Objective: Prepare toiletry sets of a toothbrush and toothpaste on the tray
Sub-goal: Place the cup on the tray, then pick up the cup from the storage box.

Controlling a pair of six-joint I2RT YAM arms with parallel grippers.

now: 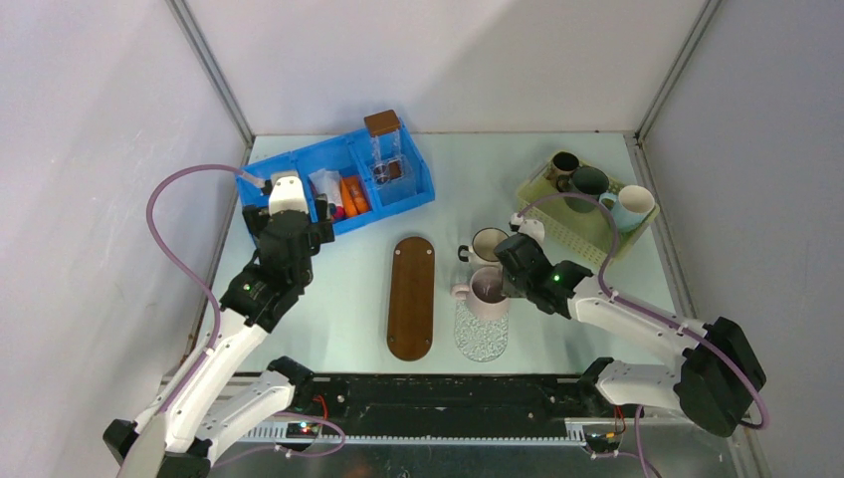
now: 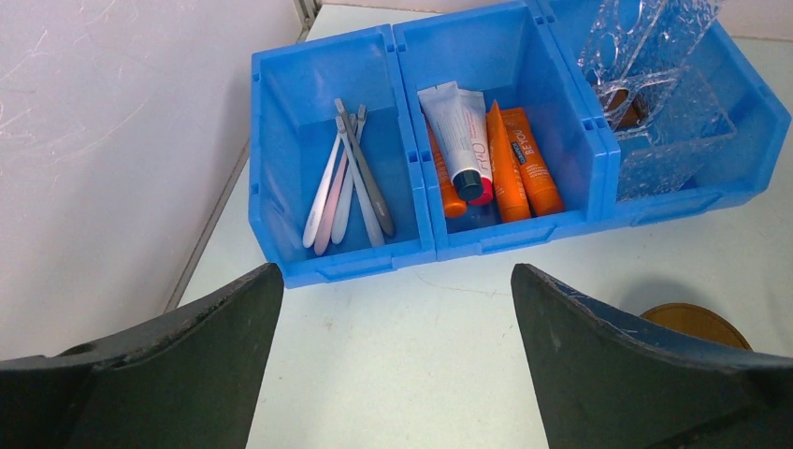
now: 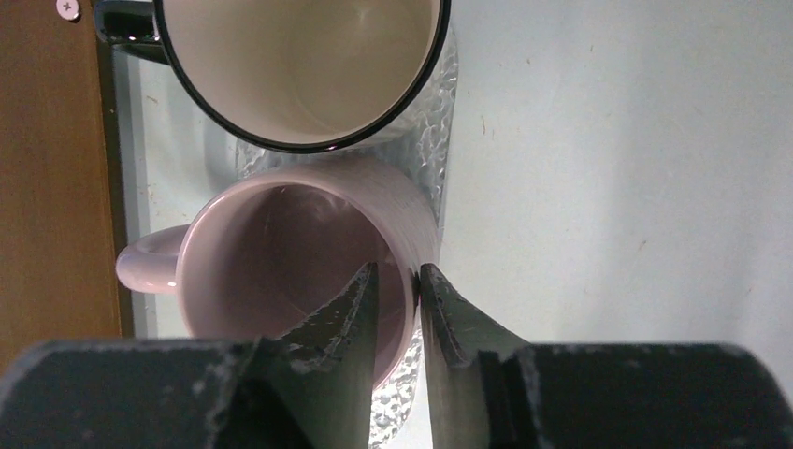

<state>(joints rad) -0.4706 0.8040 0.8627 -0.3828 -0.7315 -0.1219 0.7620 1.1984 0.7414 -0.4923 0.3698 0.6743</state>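
Two arms in view. My left gripper [image 2: 395,281] hangs over the bare table just short of the blue plastic three-compartment bin [image 2: 281,112], jaws spread wide, nothing between them.

Bin contents, from the left wrist camera:
- Left compartment: several thin long-handled toothbrushes [image 2: 348,178], grey-silver and pale pink, lying in a loose bundle.
- Middle compartment: small soft toothpaste tubes [image 2: 524,159], mostly orange, with one white tube [image 2: 455,131] with a dark cap lying on top.
- Right compartment: clear embossed plastic boxes [image 2: 655,84]. In the overhead view one has a brown lid.

My right gripper [image 3: 397,271] is opening at the pale pink ceramic mug's rim, one finger inside and one outside the wall. The mug is upright and empty, with its handle pointing towards the brown oval wooden tray [image 1: 410,297]. It stands on the clear dimpled glass tray [image 1: 481,339], just beside a cream enamel mug with a black rim [image 3: 299,65], which is also empty.

At the far right, a pale green slatted basket [image 1: 582,227] holds more mugs.
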